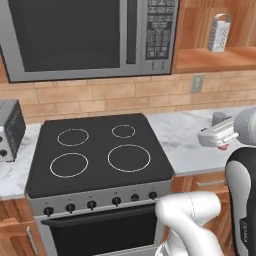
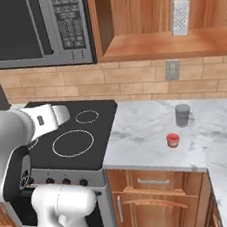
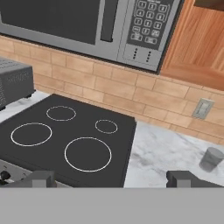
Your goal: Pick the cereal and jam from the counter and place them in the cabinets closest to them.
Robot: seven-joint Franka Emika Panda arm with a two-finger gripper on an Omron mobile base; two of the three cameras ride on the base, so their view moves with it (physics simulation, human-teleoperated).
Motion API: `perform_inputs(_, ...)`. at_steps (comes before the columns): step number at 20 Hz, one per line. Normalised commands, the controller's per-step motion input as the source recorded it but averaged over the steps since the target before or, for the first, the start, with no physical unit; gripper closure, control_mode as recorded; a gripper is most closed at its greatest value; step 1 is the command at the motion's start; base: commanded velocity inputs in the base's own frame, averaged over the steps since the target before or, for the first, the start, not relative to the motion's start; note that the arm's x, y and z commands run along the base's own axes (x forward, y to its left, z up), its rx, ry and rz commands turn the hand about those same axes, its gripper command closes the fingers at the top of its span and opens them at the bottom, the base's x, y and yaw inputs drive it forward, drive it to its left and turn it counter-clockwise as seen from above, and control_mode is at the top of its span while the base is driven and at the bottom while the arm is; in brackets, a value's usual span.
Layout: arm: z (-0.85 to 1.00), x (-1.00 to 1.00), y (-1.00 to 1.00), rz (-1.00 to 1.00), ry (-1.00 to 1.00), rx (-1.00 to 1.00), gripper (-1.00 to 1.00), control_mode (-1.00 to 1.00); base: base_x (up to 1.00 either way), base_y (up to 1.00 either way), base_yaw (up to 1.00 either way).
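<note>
The stovetop (image 2: 70, 136) sits between two stretches of counter (image 2: 148, 131). On the counter to its right, the jam (image 2: 173, 140) stands in front of the cup (image 2: 182, 114), the two near but apart. A wall outlet (image 2: 171, 70) is behind them on the brick backsplash. The microwave (image 1: 90, 37) hangs above the stovetop; right of it, the cabinets (image 2: 162, 44) hold a grater (image 2: 180, 13) upright on a shelf. The toaster oven (image 1: 10, 130) stands on the counter left of the stovetop.

My own gripper covering most of the jam (image 1: 223, 146) in the left base view, toaster oven (image 1: 10, 129) cut by the left edge, cup (image 3: 211, 158) clipped at the hand view's right edge
</note>
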Motion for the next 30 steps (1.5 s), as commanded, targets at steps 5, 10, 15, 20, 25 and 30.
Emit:
perform_inputs(5, 0.00, 0.00, 0.00, 0.00, 0.00, 0.00, -1.00, 1.00, 0.00, -0.52, 0.00)
perform_inputs(10, 0.00, 0.00, 0.00, 0.00, 0.00, 0.00, -1.00, 1.00, 0.00, -0.49, 0.00)
perform_inputs(15, 0.00, 0.00, 0.00, 0.00, 0.00, 0.00, -1.00, 1.00, 0.00, -0.39, 0.00)
perform_inputs(20, 0.00, 0.00, 0.00, 0.00, 0.00, 0.00, -1.00, 1.00, 0.00, -0.22, 0.00)
perform_inputs(25, 0.00, 0.00, 0.00, 0.00, 0.00, 0.00, -1.00, 1.00, 0.06, -0.01, 0.00)
perform_inputs(30, 0.00, 0.00, 0.00, 0.00, 0.00, 0.00, -1.00, 1.00, 0.26, -0.19, 0.00)
